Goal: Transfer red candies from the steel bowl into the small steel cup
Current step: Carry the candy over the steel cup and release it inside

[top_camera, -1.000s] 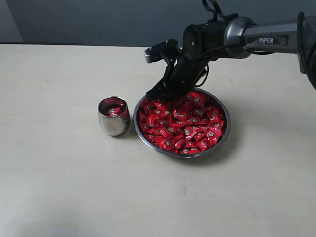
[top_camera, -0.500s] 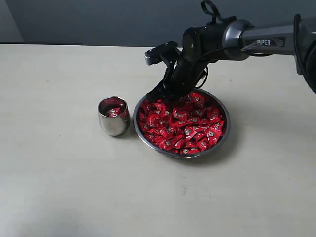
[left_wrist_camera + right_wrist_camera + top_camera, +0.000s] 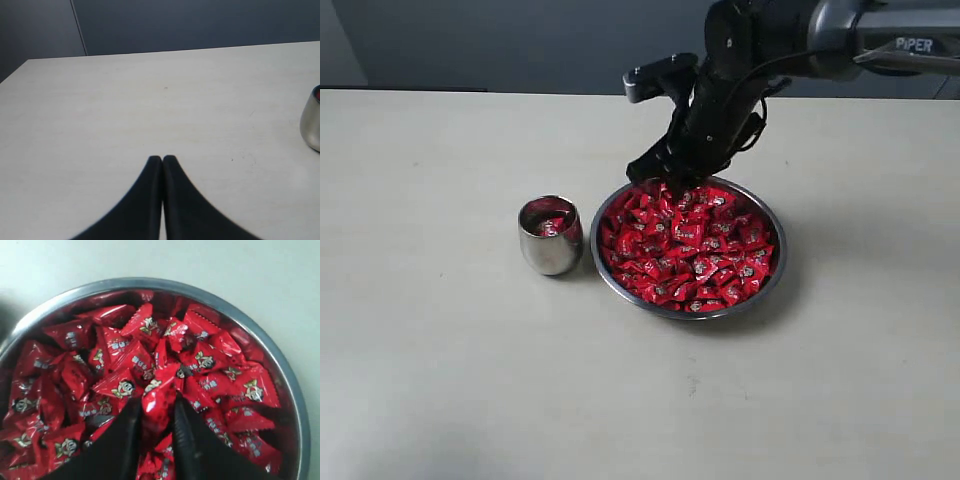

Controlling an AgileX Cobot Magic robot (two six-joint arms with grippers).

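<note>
The steel bowl (image 3: 775, 275) (image 3: 282, 365) sits mid-table, heaped with red candies (image 3: 695, 250) (image 3: 120, 360). My right gripper (image 3: 658, 185) (image 3: 158, 402) hangs over the bowl's back left rim, its black fingers (image 3: 187, 440) shut on one red candy (image 3: 159, 399) lifted just above the pile. The small steel cup (image 3: 550, 237) (image 3: 311, 122) stands upright left of the bowl, almost touching it, with a red candy (image 3: 551, 226) inside. My left gripper (image 3: 162, 159) is shut and empty over bare table, the cup off to one side; it does not show in the exterior view.
The pale table (image 3: 440, 340) spreads wide around bowl and cup. A dark wall (image 3: 520, 40) runs behind its far edge. The right arm (image 3: 860, 40) reaches in from the upper right.
The right gripper closed on a candy in the bowl, then rose and shifted slightly right with it. The arm has lifted higher. Cup and bowl have not moved.
</note>
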